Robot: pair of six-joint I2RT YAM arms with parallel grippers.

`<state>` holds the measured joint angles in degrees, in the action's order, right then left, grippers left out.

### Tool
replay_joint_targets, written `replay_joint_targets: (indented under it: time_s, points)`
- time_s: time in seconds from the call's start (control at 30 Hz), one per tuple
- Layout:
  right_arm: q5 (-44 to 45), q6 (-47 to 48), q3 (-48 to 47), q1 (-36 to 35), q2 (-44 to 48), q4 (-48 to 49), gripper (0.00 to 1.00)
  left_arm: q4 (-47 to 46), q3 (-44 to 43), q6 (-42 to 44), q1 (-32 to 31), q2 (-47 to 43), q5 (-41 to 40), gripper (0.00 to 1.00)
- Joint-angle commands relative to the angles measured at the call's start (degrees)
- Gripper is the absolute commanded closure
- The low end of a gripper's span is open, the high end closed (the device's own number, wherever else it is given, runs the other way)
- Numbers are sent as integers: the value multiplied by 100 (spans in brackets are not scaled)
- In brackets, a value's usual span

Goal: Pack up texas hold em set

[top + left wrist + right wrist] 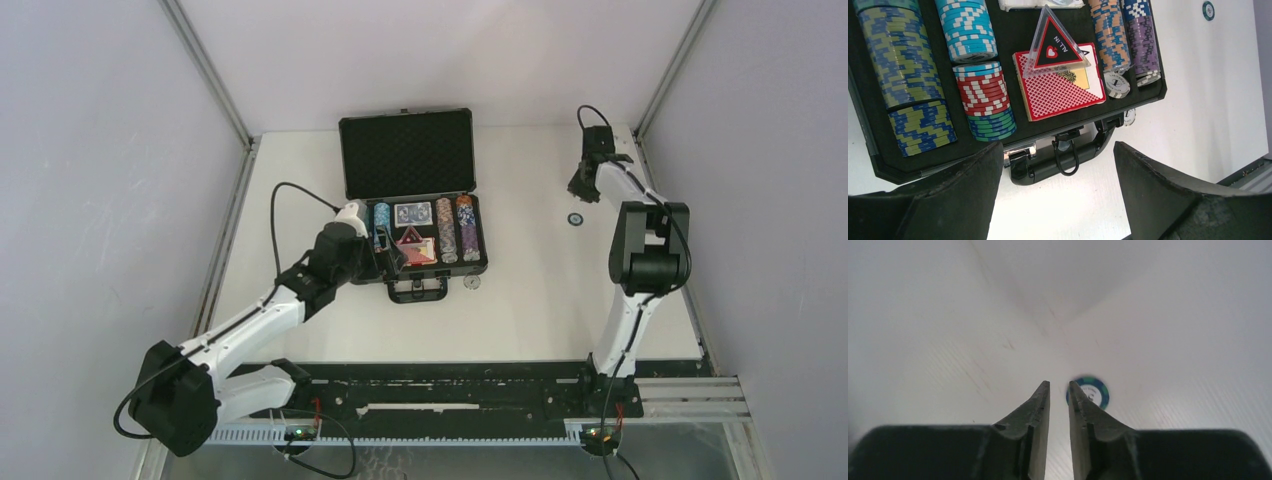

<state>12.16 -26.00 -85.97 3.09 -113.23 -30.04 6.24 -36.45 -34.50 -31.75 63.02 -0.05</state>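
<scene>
Now | right gripper (1058, 385) narrow | chip (1094, 392) just beyond its tip | left gripper (1058, 149) wide

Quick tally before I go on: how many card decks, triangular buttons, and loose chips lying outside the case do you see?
Card decks: 2, the red deck and the blue deck
Triangular ALL IN button: 1
Loose chips outside the case: 2, the teal chip and the white chip
Total: 5
</scene>
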Motion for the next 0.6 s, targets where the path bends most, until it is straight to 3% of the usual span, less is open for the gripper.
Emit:
replay_joint_targets:
  time_s: [0.0, 0.17, 0.57]
  points:
    - [173, 66, -597, 6, -495, -372, 80, -224, -183, 136, -7, -206, -203, 15]
    - [247, -1, -491, 51, -624, -439, 99, -211, -161, 130, -11, -220, -177, 15]
    - [162, -99, 880, 186, -18, -229, 100, -252, -33, -28, -18, -267, 109, 15]
